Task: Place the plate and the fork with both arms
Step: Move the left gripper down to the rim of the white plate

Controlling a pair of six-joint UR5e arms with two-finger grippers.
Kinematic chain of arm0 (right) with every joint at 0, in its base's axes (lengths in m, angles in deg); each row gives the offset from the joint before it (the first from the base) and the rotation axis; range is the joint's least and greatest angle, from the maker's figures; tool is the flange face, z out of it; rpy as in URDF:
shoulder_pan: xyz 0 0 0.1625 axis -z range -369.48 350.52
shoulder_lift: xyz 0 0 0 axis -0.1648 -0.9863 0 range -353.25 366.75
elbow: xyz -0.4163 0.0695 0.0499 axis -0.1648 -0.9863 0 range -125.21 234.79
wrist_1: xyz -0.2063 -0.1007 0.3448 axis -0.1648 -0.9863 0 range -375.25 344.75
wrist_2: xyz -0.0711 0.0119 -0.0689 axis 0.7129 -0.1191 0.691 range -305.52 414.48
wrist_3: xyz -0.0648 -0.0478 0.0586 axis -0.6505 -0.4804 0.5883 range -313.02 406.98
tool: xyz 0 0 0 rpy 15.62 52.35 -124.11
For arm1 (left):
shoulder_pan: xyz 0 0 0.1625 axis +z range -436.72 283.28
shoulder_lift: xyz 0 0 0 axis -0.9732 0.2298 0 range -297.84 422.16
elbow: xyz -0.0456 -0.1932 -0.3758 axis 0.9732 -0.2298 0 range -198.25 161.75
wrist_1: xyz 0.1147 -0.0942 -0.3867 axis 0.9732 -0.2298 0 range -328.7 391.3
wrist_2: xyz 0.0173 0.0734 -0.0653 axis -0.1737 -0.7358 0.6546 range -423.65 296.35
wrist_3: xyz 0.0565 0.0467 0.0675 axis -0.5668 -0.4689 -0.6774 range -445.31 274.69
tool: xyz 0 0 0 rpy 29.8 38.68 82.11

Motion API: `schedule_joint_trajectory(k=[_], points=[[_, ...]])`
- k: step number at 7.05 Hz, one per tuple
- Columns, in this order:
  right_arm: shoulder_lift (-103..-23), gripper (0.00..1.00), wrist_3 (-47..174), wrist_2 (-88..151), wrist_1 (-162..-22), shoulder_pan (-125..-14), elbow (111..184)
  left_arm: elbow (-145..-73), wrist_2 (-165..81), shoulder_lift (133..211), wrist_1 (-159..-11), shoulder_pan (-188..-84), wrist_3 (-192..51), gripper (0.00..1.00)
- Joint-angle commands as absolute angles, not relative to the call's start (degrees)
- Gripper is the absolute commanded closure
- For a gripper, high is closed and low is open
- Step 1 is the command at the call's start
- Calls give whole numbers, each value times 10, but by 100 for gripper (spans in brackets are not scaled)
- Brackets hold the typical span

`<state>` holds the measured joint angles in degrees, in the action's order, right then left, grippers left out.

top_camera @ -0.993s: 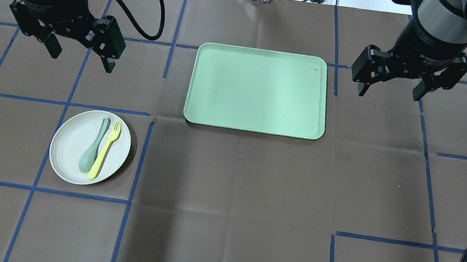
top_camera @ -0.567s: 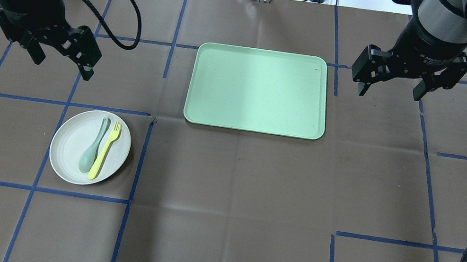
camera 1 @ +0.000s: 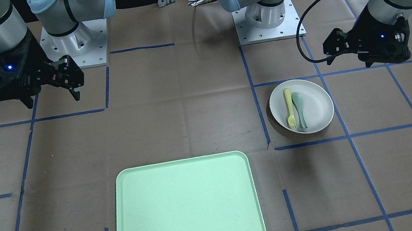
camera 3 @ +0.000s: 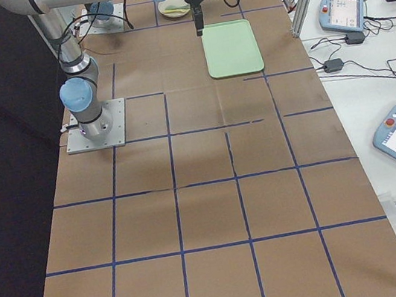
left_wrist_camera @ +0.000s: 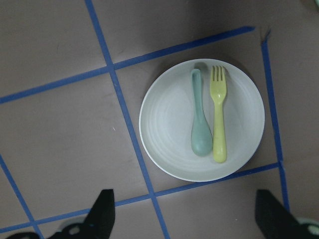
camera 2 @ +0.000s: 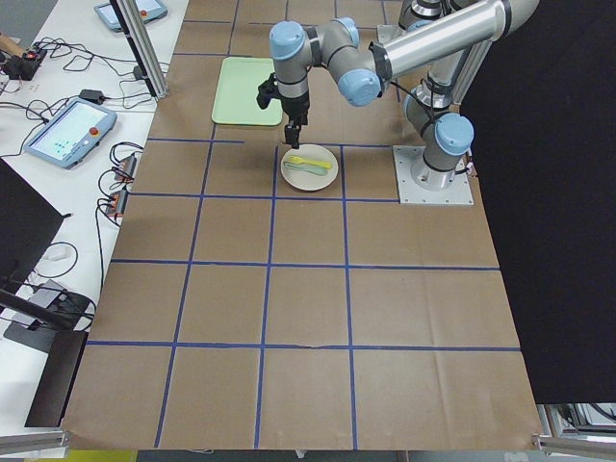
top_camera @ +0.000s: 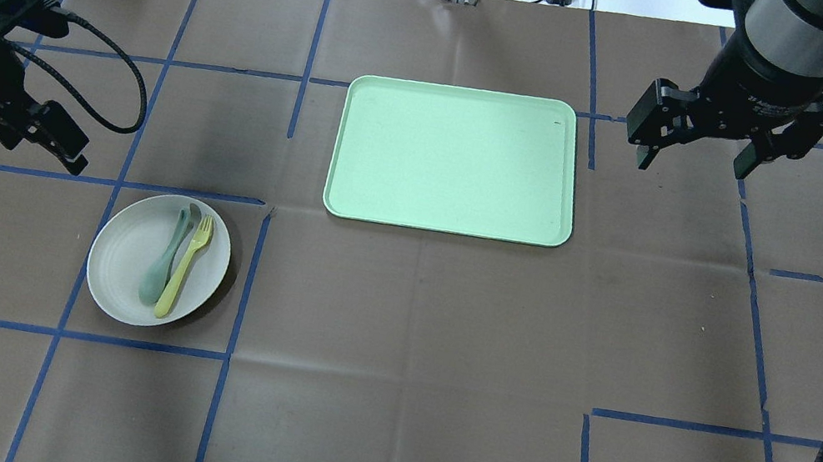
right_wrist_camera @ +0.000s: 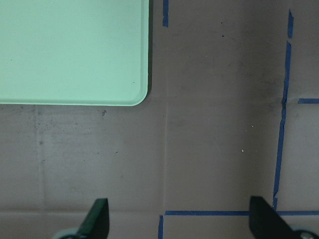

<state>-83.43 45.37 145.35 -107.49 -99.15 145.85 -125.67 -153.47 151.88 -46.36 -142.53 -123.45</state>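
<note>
The off-white plate lies on the table at the near left. On it lie the pale-yellow fork and a grey-green spoon, side by side. My left gripper is open and empty, hovering just beyond and left of the plate. The left wrist view looks down on the plate, the fork and the spoon, with the open fingers at the bottom. My right gripper is open and empty, above the table right of the tray.
The rectangular mint-green tray lies at the table's far middle and holds nothing; its corner shows in the right wrist view. Blue tape lines cross the brown table cover. Cables and boxes lie beyond the far edge.
My left arm has swung left and back toward the near side, and its gripper now hangs close to the plate. The right gripper has barely moved. Plate, fork and spoon have not moved.
</note>
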Motion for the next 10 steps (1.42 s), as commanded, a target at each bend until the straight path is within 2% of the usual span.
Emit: schedule_joint_trajectory(k=[1,4,10], points=[[-834,0,454,1454,-1074,-990,1458,-1330,-1474,1558,-368,-1389,-1255,0],[-834,0,454,1454,-1074,-990,1458,-1336,-1449,1673,-299,-1367,-1261,1],[-834,0,454,1453,-1074,-990,1455,-1354,-1452,1678,-278,-1361,-1286,3]])
